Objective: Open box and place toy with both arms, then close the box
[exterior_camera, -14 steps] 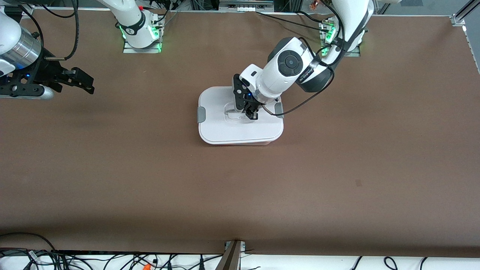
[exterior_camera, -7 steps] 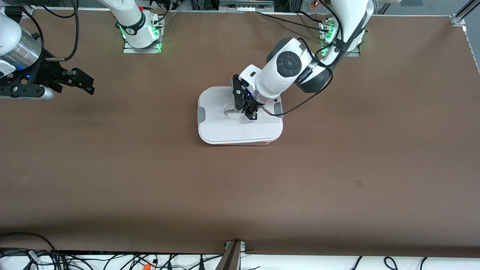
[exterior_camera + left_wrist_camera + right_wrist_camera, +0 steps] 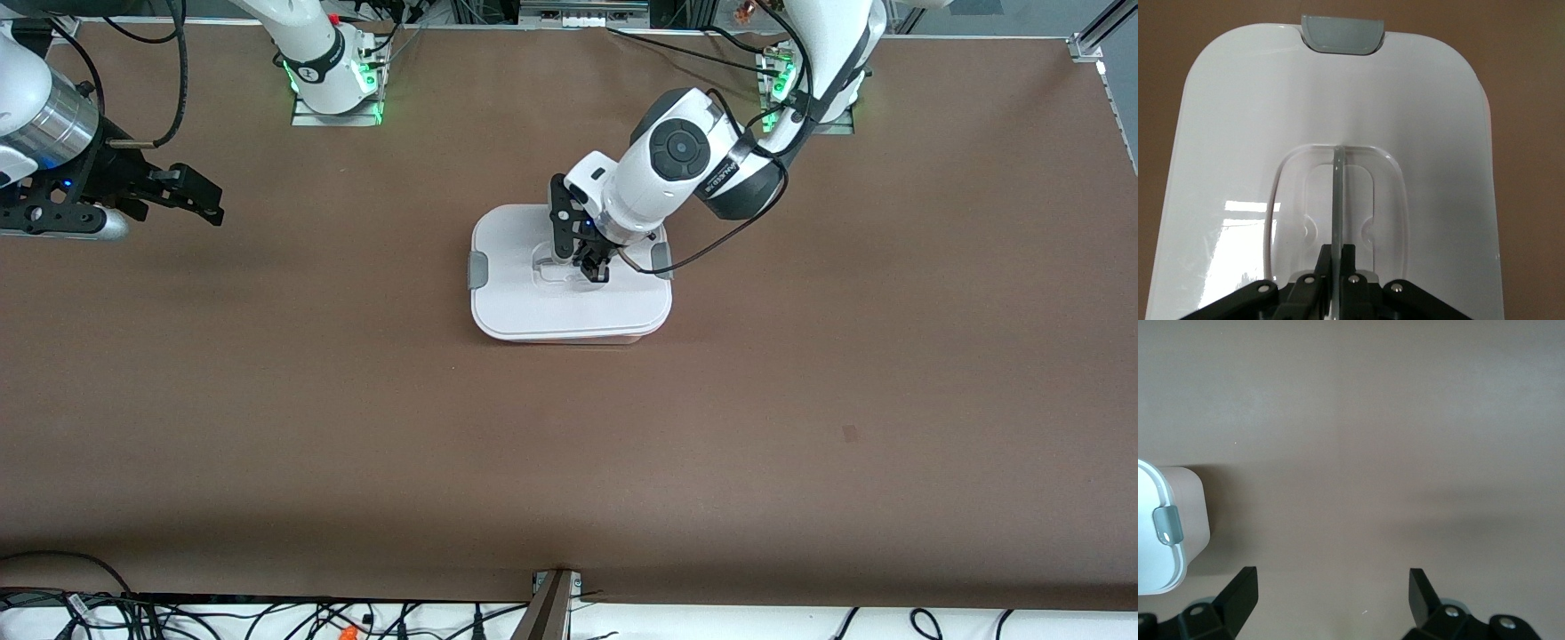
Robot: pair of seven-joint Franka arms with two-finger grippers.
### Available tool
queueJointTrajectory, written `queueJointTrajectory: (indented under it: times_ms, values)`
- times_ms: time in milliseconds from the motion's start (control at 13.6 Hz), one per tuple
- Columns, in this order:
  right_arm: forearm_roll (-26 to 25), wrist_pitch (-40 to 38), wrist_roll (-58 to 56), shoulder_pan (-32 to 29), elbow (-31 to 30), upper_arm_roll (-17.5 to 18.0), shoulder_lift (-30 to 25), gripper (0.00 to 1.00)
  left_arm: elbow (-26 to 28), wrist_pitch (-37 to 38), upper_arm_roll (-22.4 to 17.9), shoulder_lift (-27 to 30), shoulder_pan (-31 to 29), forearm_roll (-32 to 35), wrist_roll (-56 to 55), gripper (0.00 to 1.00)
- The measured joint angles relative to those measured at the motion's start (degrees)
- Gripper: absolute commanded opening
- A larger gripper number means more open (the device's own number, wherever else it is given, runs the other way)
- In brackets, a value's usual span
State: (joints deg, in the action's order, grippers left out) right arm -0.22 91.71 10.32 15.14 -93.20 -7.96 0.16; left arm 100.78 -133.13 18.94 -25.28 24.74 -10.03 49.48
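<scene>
Two grippers are sharing this job, and yours on the left arm, the left gripper (image 3: 594,269), is pinching the thin upright handle (image 3: 1336,200) in the recess of the box (image 3: 516,307) lid, fingers clamped tight on it. You are sitting mid-table with the lid (image 3: 1238,133) on the pale pink base, so this looks like the closing step. The right gripper (image 3: 1331,590) is waiting, jaws spread wide and empty, over bare table toward the right arm's end. No toy is showing anywhere. Next you are probably letting go of the handle; watch the grey clips (image 3: 477,270).
</scene>
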Motion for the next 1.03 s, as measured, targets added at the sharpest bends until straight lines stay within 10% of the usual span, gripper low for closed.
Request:
queueJointTrajectory:
  times_ms: [1028]
  values:
    - [0.0,0.0,0.0,0.0,0.0,0.0,0.0,1.0,-0.7,1.6,-0.3,-0.1,0.3,0.9,0.0,0.0]
